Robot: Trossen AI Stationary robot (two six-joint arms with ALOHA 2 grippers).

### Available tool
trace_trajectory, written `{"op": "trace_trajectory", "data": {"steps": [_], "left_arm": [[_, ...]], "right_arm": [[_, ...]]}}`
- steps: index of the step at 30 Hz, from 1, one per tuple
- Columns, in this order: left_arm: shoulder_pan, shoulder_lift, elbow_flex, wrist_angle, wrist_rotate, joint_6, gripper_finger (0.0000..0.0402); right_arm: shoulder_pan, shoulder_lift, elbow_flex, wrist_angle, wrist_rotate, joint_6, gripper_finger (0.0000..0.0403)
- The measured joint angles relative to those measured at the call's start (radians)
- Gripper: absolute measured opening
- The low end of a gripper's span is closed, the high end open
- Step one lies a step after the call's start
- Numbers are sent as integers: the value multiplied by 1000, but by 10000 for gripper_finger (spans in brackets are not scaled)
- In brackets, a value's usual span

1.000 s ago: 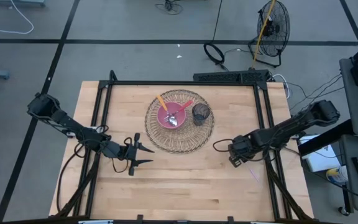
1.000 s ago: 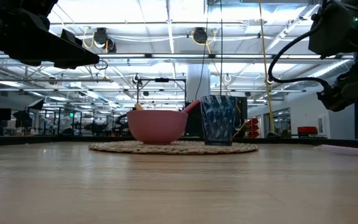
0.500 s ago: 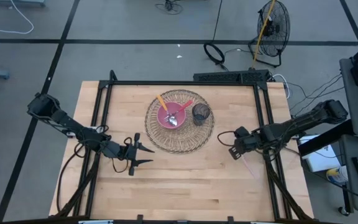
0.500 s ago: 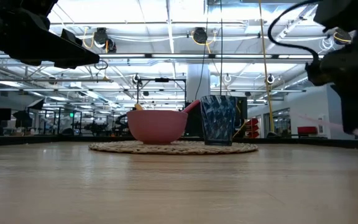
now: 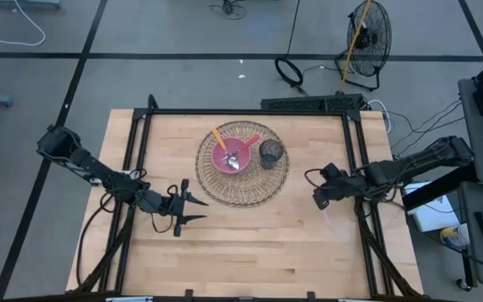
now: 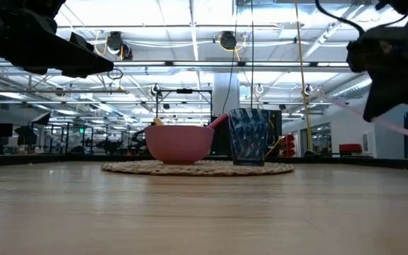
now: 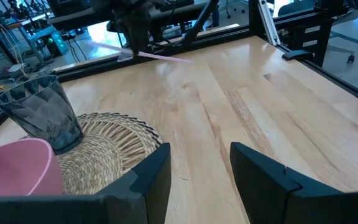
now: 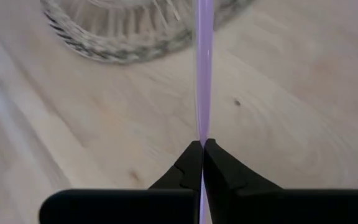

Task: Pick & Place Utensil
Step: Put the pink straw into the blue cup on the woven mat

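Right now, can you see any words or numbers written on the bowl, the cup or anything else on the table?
None can be read.
Pink bowl: plain, no writing.
Dark cup: only a ribbed pattern, no label.
Woven mat: no text.
Pale purple utensil in the right gripper: plain.
Room behind the table in the low view: any signs are too small and blurred to read.

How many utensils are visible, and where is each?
3: an orange one and a red one in the pink bowl; a purple one clamped in the right gripper. More may be hidden.
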Motion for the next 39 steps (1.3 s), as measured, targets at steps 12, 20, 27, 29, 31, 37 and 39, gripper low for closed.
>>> {"op": "trace_trajectory", "data": {"steps": [12, 20, 27, 29, 31, 37, 39], "left_arm": [[0, 0, 0, 10, 0, -4, 170], [0, 0, 0, 38, -1, -7, 170], [0, 0, 0, 61, -1, -32, 170], [0, 0, 0, 61, -1, -44, 170], [0, 0, 0, 61, -1, -57, 170], [0, 0, 0, 66, -1, -69, 170], [0, 0, 0, 72, -1, -70, 170]], "right_arm": [[-4, -153, 1, 195, 90, -247, 0], [-66, -197, 1, 379, 84, -514, 0], [-129, -218, 2, 592, 84, -796, 0], [-148, -220, 2, 656, 83, -861, 0], [-168, -220, 2, 724, 84, -922, 0], [-223, -219, 2, 908, 83, -1059, 0], [-238, -219, 2, 952, 83, -1094, 0]]}}
